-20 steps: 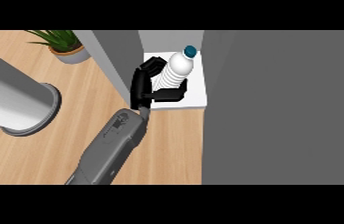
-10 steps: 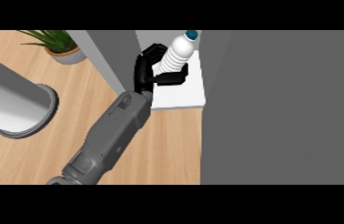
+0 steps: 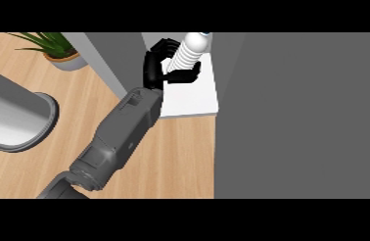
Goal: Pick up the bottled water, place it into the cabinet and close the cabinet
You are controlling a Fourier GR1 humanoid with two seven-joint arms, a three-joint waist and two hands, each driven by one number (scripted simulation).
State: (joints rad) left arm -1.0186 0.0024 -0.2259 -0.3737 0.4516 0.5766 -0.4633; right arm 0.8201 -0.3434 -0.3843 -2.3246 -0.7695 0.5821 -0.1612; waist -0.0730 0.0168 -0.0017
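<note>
Grey cabinet [image 3: 289, 112] panels are seen on the right and far left of the wooden floor [image 3: 173, 156], with a white shelf [image 3: 192, 100] set between them. At the shelf's far end the bottled water [image 3: 189, 51] is held by the left hand [image 3: 153, 68], the fingers [image 3: 165, 45] curled round its ribbed body. Pick-up is judged done; release and closing the cabinet are left.

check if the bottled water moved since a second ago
Yes. Held in the left hand, the bottled water has gone up the view, farther from the front edge of the white shelf it hangs over.
</note>
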